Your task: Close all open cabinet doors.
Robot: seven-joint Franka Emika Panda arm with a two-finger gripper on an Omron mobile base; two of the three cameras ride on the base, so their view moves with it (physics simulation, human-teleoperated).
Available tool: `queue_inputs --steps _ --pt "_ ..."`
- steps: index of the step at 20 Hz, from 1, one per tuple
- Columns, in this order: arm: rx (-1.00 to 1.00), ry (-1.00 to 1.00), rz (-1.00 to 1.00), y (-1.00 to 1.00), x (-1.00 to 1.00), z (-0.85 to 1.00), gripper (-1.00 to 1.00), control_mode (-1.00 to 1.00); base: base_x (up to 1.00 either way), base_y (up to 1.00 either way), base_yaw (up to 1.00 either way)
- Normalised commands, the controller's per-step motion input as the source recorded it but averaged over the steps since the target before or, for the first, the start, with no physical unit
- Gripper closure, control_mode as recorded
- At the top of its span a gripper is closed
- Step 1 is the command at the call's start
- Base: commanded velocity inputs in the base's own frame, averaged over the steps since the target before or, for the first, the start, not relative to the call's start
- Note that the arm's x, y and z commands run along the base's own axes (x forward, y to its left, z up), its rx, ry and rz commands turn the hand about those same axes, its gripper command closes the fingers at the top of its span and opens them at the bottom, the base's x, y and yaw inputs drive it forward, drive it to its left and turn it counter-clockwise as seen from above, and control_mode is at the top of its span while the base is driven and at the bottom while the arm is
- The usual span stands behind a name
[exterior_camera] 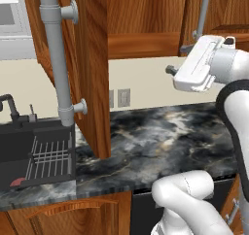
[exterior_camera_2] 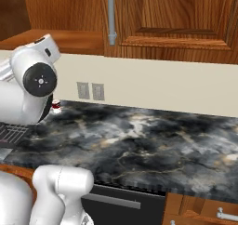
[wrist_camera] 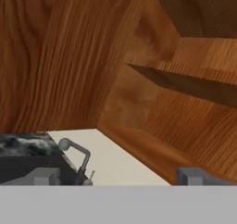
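Left base view: open door [exterior_camera: 90,69] swung out over the surface [exterior_camera: 160,137], edge-on to the camera, bar handle [exterior_camera: 57,54] on its outer face above the sink [exterior_camera: 36,156]. Claw [exterior_camera: 171,71] sits right of the door, apart from it, pointing at its inner face. Risk: a push near the hinge side gives poor leverage, or the fingers skid off the panel.

Right base view: closed door [exterior_camera_2: 176,19] with its handle [exterior_camera_2: 111,15]; arm at left.

Hand view: fingertips [wrist_camera: 46,176] spread wide, nothing held, nothing touched; cabinet interior [wrist_camera: 185,70] ahead, faucet [wrist_camera: 76,156] below.
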Motion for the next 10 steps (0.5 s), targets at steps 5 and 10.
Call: queue_inputs --steps 5,10 --pt "-0.06 -0.18 -0.08 0.0 -1.0 0.0 -1.0 -1.0 0.0 0.0 0.0" --pt "-0.03 -0.17 -0.14 0.0 -1.0 0.0 -1.0 -1.0 0.0 0.0 0.0"
